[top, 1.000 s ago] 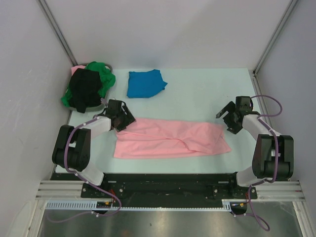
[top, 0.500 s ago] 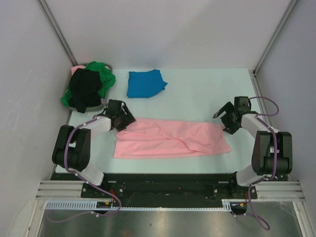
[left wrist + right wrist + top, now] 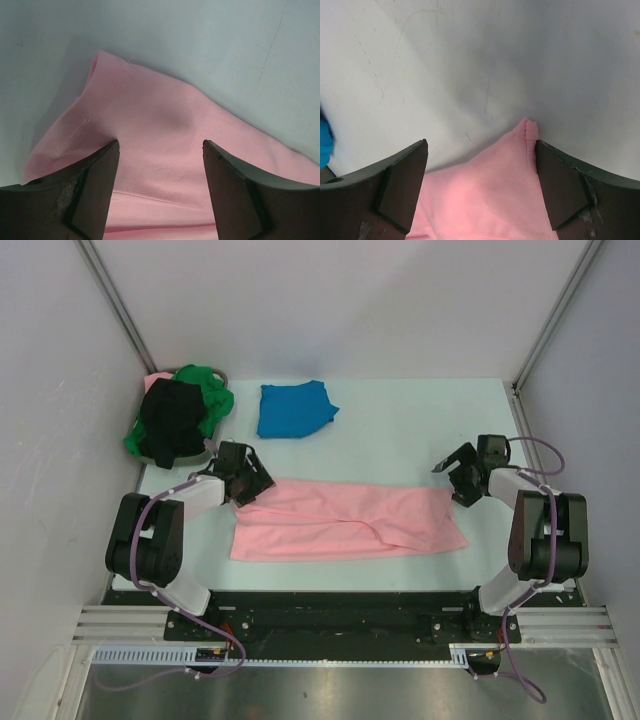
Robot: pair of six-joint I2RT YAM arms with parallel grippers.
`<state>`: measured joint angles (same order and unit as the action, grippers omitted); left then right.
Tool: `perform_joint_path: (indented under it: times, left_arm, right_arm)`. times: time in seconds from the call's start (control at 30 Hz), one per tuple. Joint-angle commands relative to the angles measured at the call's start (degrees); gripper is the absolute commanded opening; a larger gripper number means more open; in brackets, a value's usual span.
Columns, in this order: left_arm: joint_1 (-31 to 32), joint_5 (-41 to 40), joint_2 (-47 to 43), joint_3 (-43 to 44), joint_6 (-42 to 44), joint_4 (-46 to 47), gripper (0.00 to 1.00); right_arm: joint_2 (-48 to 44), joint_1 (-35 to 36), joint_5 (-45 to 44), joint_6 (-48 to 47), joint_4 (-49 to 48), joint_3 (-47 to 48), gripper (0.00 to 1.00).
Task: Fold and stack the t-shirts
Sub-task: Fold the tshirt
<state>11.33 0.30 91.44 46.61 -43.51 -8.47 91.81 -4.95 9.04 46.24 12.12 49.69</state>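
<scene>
A light pink t-shirt (image 3: 345, 520), folded into a long strip, lies across the near middle of the table. My left gripper (image 3: 250, 485) is open at its far left corner, and in the left wrist view (image 3: 160, 145) its jaws stand either side of the pink cloth (image 3: 160, 110). My right gripper (image 3: 452, 478) is open at the far right corner, and in the right wrist view (image 3: 480, 144) the pink corner (image 3: 490, 190) lies between its jaws. A folded blue t-shirt (image 3: 295, 408) lies at the back. The black t-shirt (image 3: 172, 420) and green t-shirt (image 3: 208, 390) are heaped at the far left.
The grey basket's rim (image 3: 224, 374) shows behind the heap, with a bit of pink cloth (image 3: 155, 380) beside it. White walls close the table at the left, back and right. A blue sliver (image 3: 324, 135) shows at the right wrist view's left edge.
My right gripper has moved a little left and away, onto the pink shirt's far right corner. My left gripper and the shirts have not moved.
</scene>
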Motion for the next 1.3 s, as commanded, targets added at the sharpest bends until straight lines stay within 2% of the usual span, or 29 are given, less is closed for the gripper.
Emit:
perform_joint_path:
  times: [0.0, 0.37, 0.5, 0.57, 0.73, 0.93, 1.07, 1.27]
  left_arm:
    - [-0.79, -0.91, -0.03, -1.26, 1.23, -0.94, 0.73]
    - [-1.66, -1.09, 0.67, -1.78, 1.41, -0.76, 0.73]
    - [-2.71, -2.23, -0.38, -2.22, -0.34, -1.90, 0.73]
    - [-3.94, -1.97, -2.05, -2.66, -1.58, -1.64, 0.74]
    - [-5.00, -1.96, -5.39, -1.79, -2.37, -2.69, 0.74]
    - [-5.18, 1.18, -11.45, -2.14, -4.04, -3.40, 0.75]
    - [-4.66, 4.01, -16.72, -3.28, -5.10, -4.27, 0.75]
    - [-2.81, 3.05, -22.61, -6.35, -4.66, -6.03, 0.76]
  right_arm:
    - [2.23, -1.11, 1.77, 2.89, -7.71, 2.51, 0.91]
    - [5.83, -1.46, 1.42, 5.09, -16.25, 4.88, 0.89]
    - [5.41, -2.69, -3.05, 4.04, -14.24, 6.91, 0.89]
    - [4.09, -2.96, -8.04, 1.94, -12.48, 8.40, 0.89]
    - [-4.59, -2.70, -16.15, -2.73, -4.83, 11.48, 0.91]
    - [-11.91, -0.06, -10.11, -5.54, 0.70, 11.48, 0.92]
    - [-12.10, 3.53, -0.01, -6.42, 3.78, 11.48, 0.92]
    - [-11.22, 16.10, 3.59, -10.55, 2.31, 11.57, 0.91]
